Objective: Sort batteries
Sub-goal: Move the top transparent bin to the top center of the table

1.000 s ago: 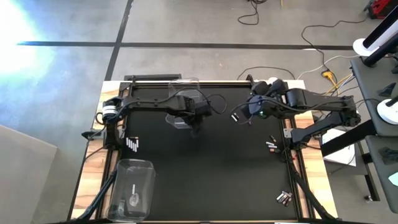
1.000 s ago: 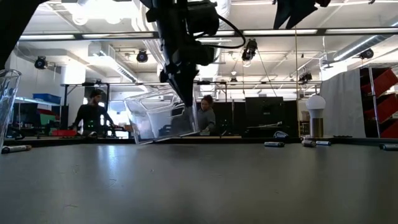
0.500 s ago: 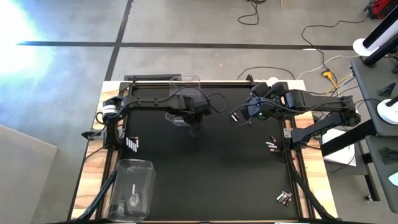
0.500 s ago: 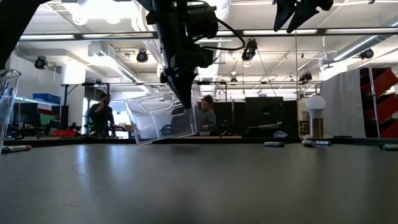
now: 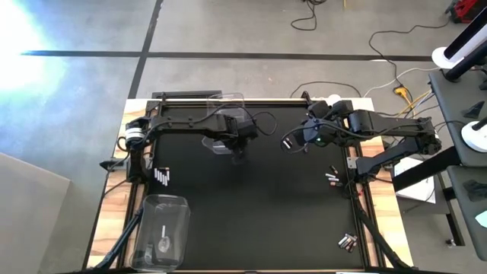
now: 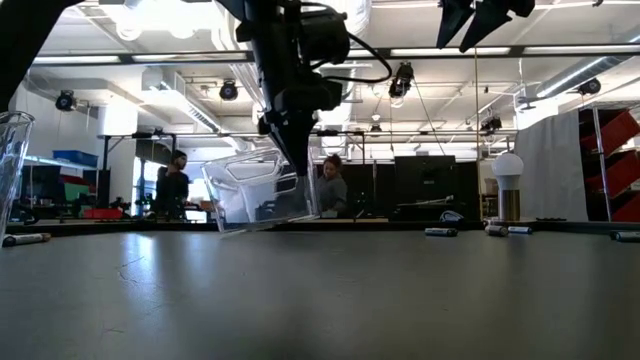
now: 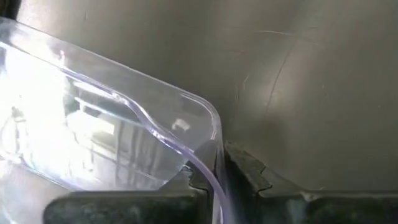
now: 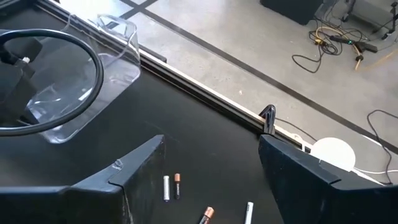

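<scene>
Left arm tilting a clear bin at the back of the table

The left gripper (image 5: 237, 146) pinches the rim of the clear bin (image 6: 262, 192) (one edge lifted); the right gripper (image 5: 295, 142) hangs wide, holding nothing, over the mat. Batteries (image 5: 161, 176) lie near the left edge, more batteries (image 5: 333, 176) near the right.

bin (image 7: 112, 118): clear glossy plastic | table (image 5: 259, 205): matt black

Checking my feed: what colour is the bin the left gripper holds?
Clear, see-through plastic bin; best in the left wrist view.
</scene>
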`<state>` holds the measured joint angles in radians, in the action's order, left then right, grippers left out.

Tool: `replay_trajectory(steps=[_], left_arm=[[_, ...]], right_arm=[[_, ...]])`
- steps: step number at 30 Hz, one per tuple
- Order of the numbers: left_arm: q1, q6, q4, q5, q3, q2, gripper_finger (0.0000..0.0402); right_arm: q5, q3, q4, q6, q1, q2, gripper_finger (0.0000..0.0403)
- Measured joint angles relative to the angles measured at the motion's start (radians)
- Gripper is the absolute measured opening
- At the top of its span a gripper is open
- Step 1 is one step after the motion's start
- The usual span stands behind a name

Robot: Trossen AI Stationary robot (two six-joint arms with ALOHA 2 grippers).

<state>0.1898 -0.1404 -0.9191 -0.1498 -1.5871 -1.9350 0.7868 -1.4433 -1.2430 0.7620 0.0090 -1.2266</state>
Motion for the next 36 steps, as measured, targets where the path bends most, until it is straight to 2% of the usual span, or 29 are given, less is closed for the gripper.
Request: replay_trajectory(steps=[15, 23, 36], left_arm=[[0.0, 0.01, 0.012, 0.001, 0.0, 0.002, 0.0027], [0.0, -0.004, 0.036, 0.063, 0.0, 0.002, 0.0027], [0.0, -0.036, 0.057, 0.114, -0.015, 0.002, 0.0027]], right_arm=[[0.002, 0.0, 0.0, 0.015, 0.0, 0.0, 0.0244], [0.001, 0.0, 0.0, 0.016, 0.0, 0.0, 0.0254], [0.001, 0.0, 0.0, 0.013, 0.0, 0.0, 0.0245]])
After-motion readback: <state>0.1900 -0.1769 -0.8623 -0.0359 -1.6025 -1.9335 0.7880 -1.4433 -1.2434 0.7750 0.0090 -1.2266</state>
